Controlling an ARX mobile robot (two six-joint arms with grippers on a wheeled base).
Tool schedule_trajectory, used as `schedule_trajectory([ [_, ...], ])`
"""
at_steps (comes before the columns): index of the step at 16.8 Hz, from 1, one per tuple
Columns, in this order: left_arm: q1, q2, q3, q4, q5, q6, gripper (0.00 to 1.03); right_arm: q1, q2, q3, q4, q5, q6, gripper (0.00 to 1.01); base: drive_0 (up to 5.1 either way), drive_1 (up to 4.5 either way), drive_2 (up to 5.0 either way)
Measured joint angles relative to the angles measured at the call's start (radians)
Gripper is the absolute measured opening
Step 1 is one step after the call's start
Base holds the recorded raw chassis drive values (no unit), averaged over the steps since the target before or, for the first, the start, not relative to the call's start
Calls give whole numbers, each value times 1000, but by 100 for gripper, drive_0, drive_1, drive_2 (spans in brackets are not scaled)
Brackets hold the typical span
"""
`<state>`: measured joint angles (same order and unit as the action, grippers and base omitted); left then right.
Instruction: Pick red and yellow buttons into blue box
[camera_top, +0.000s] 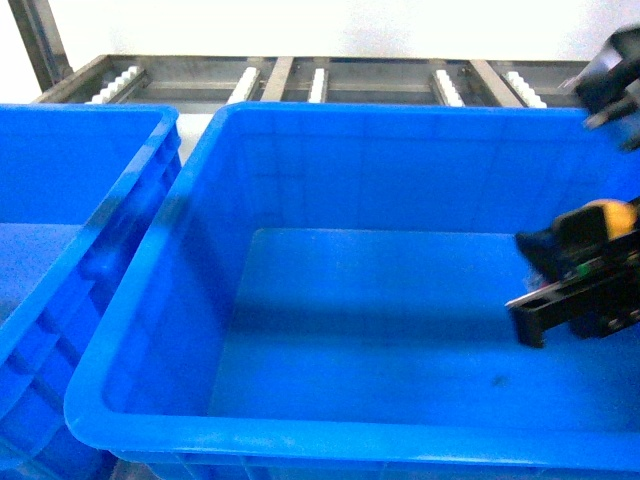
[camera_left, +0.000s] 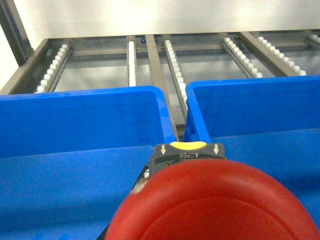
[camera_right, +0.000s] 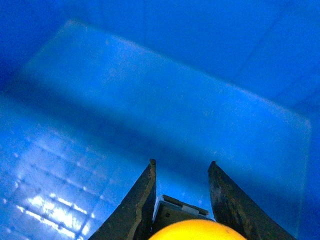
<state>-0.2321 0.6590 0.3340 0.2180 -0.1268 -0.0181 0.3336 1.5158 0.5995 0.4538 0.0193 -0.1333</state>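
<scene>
Yellow button (camera_right: 195, 230): rigid, light, slippery dome; right end effector (camera_right: 182, 200) is clamped on its blocky base above the blue box (camera_top: 300, 425) floor. Left end effector is clamped on the red button (camera_left: 210, 205).

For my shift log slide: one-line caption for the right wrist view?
Right gripper fingers clasp the yellow button above the blue box floor.

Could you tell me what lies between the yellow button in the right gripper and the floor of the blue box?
Nothing: in the right wrist view the yellow button hangs in the right gripper over bare floor of the blue box.
</scene>
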Motion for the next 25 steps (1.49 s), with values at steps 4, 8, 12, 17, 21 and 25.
schedule_trajectory([
  [4,0,0,0,0,0,0,25,0,243,89,-76,-5,-64,29,0,0,0],
  [8,0,0,0,0,0,0,25,-7,269,76,-29,-13,-76,65,0,0,0],
  [12,0,0,0,0,0,0,25,-100,49,13,69,-37,-35,97,0,0,0],
  [17,0,0,0,0,0,0,25,-303,-394,-137,47,-142,13,98,0,0,0],
  [21,0,0,0,0,0,0,25,-621,-847,-240,-142,-368,59,98,0,0,0],
  [25,0,0,0,0,0,0,25,-716,-1188,-388,-382,-435,119,98,0,0,0],
])
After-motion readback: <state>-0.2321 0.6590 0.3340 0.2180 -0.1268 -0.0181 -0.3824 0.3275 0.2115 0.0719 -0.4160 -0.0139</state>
